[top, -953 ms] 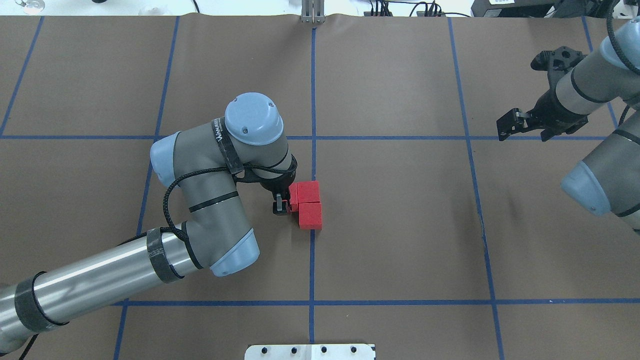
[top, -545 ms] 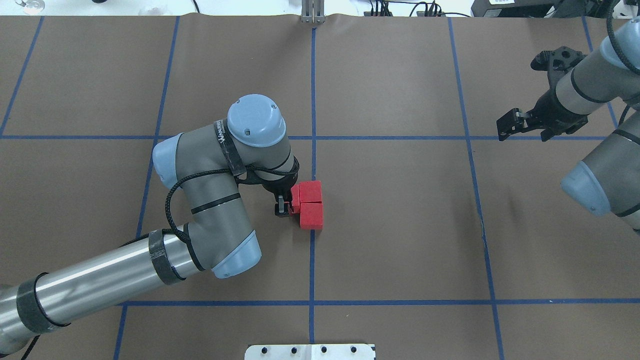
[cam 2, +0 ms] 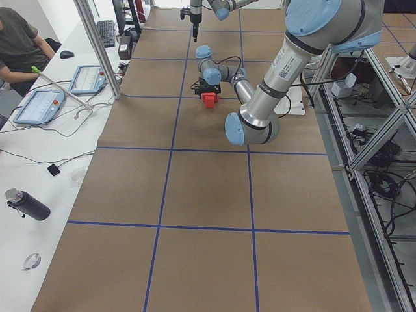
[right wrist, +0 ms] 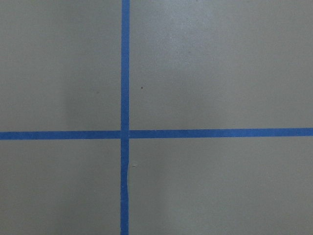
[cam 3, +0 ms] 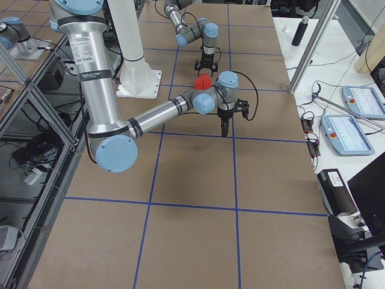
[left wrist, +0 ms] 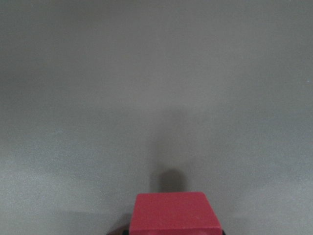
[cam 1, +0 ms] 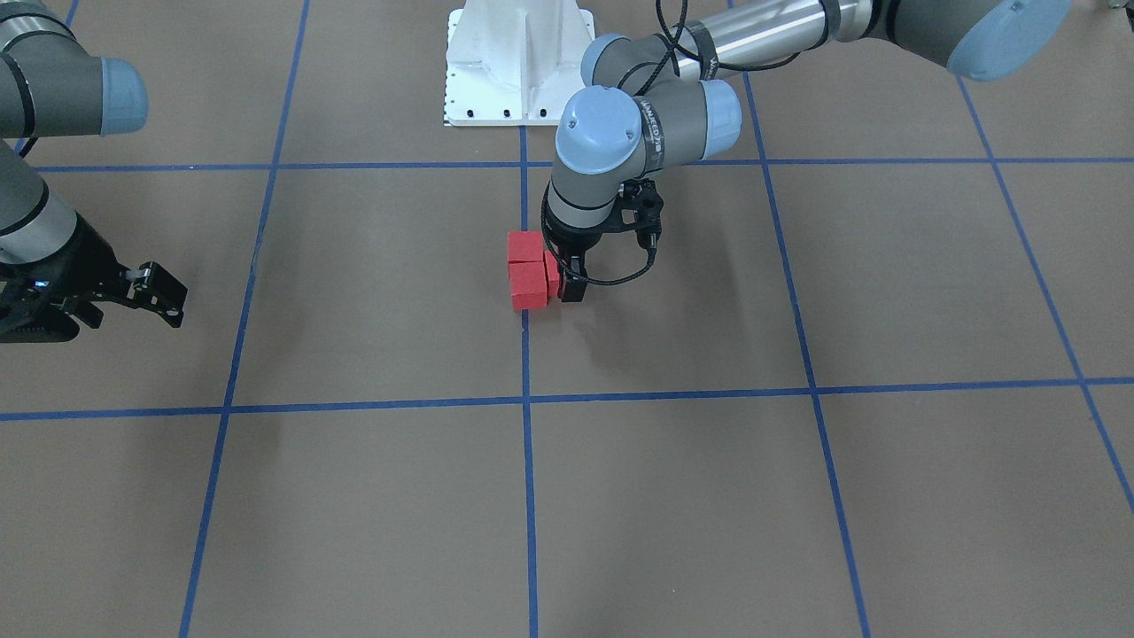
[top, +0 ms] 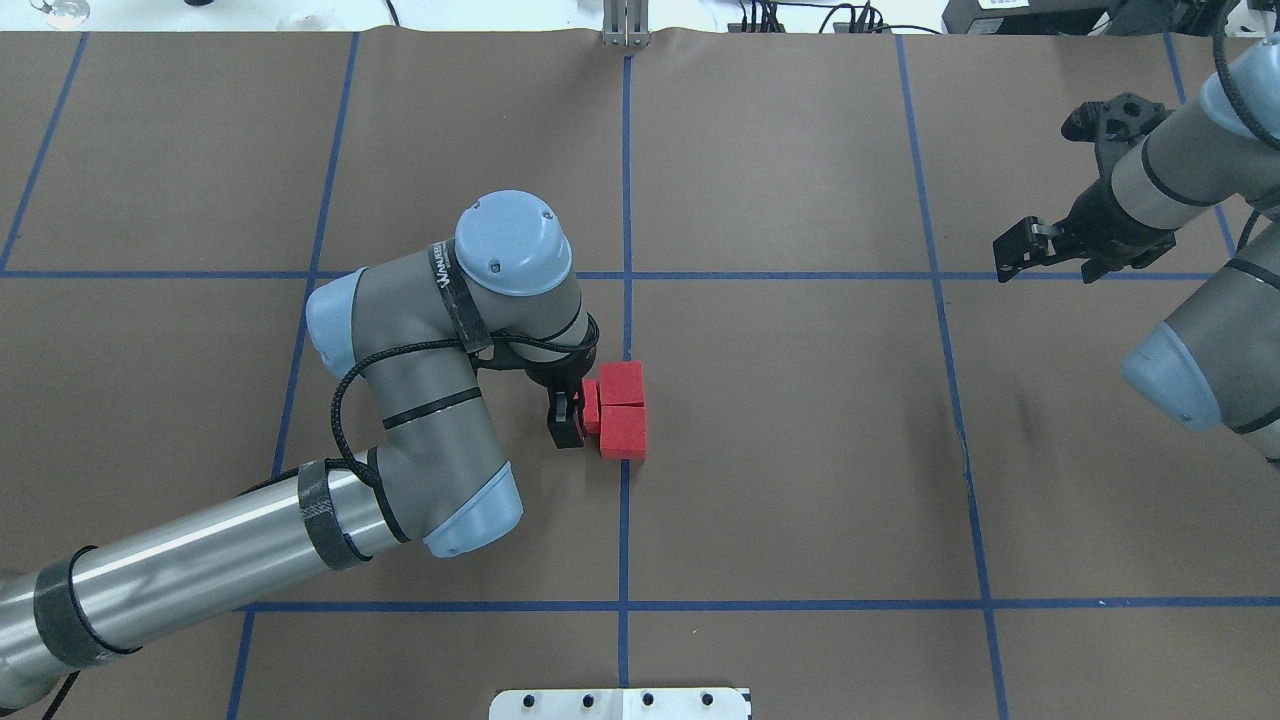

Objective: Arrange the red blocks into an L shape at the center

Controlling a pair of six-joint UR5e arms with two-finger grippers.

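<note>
1. Grip: the left gripper point(top: 574, 420) is low at the table, apparently releasing the third red block point(top: 591, 407). The wrist view shows that cube right at its fingertips.
2. Handling, by my judgement: a small rigid cube, light, matte enough not to slip, and not fragile. It is best pinched squarely on two opposite flat faces, or it may twist.
3. Neighbours: two red blocks point(top: 623, 430) touch in a column on the blue tape centre line point(top: 626, 200). The released cube sits at their robot-left side, touching or nearly, so a sideways nudge could shift them.
4. Room: withdrawal looks safest upward or leftward over the brown table paper point(top: 800, 450); table edges are well apart.
5. Farthest: the right gripper point(top: 1003, 258) hangs with its jaws apart and empty.
</note>
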